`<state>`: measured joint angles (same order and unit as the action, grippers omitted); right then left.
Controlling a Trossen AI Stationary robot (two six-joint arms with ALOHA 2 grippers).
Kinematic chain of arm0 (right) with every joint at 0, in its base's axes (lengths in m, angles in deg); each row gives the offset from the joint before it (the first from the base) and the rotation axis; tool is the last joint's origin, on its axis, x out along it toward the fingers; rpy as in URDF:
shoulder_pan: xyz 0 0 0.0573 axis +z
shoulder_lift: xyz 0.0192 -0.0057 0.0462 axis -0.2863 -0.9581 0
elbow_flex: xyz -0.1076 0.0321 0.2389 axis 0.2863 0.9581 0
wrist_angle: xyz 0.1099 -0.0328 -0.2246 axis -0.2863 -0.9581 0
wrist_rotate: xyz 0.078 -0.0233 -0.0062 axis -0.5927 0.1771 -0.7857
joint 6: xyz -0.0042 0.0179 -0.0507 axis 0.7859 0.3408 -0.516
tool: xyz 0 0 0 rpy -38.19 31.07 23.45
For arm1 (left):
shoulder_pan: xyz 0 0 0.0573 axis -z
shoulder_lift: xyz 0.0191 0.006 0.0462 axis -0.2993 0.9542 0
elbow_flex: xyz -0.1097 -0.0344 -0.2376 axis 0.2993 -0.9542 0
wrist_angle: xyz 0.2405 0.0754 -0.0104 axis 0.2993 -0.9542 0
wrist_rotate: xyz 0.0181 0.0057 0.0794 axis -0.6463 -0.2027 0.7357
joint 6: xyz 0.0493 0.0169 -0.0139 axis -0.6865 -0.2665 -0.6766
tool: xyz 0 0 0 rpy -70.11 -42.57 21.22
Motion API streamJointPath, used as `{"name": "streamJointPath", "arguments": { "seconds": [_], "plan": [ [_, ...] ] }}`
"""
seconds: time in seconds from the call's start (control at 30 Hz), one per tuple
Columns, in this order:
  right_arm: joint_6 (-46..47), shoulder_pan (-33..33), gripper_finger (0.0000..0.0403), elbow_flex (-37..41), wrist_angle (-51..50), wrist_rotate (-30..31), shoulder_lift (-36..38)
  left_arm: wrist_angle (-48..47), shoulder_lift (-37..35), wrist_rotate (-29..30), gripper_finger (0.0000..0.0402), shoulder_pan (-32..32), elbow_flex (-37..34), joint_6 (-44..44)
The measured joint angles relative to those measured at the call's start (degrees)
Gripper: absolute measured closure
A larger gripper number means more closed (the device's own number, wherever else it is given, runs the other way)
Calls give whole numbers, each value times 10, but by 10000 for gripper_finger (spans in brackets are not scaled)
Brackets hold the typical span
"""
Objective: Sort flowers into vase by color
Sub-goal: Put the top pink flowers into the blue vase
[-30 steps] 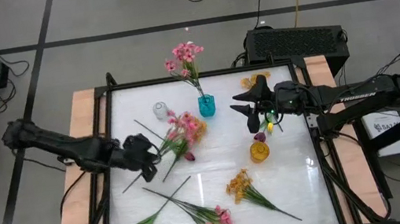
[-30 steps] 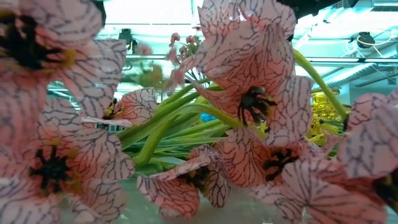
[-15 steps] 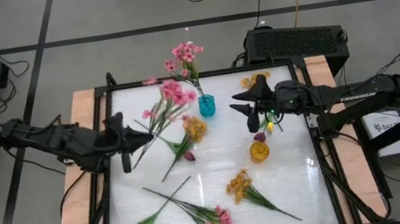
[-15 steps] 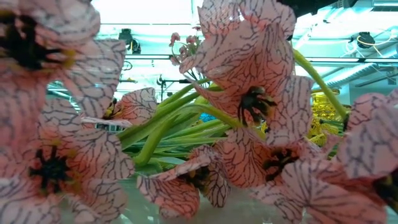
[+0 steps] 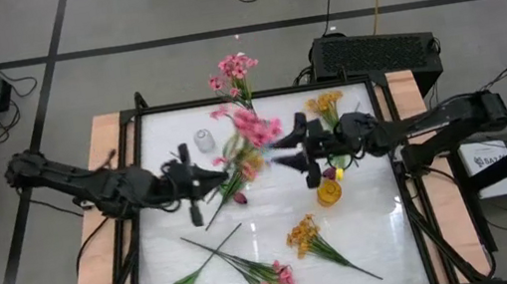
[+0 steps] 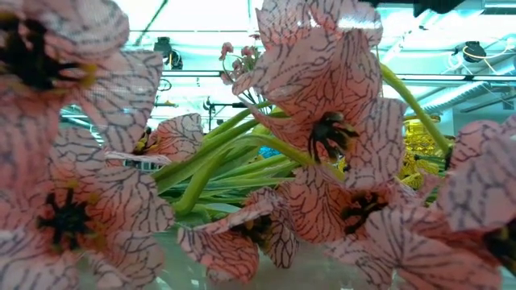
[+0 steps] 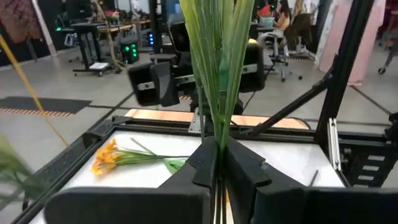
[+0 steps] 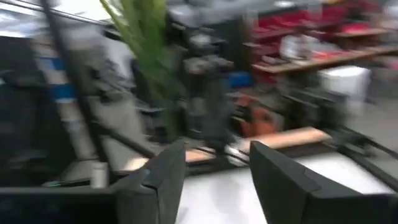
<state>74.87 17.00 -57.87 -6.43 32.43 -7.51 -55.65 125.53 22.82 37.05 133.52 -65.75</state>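
Item: pink spray (image 5: pixel 249 127), raised above mid-worktop (image 5: pixel 380 244) near the blue vase (image 5: pixel 262 135).
Handling: likely light, with a springy stem and floppy blossoms; best gripped low on the stem.
Axis: stem bundle runs from left tool (image 7: pixel 217 163), clamped on it, blossoms toward the right tool (image 8: pixel 212 171), fingers apart.

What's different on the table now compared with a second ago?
The left gripper, shut on the pink spray, lifted it off the table and swung it toward the middle. The right gripper, open, moved in toward it. The teal vase, yellow vase and other flowers stayed put.
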Motion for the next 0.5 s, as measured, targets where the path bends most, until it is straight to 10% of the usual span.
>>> {"name": "streamJointPath", "arguments": {
  "seconds": [0.5],
  "plan": [
    [-50,37,98,0,124,-54,-54,78,79,-17,375,4,-1,-22]
  ]
}}
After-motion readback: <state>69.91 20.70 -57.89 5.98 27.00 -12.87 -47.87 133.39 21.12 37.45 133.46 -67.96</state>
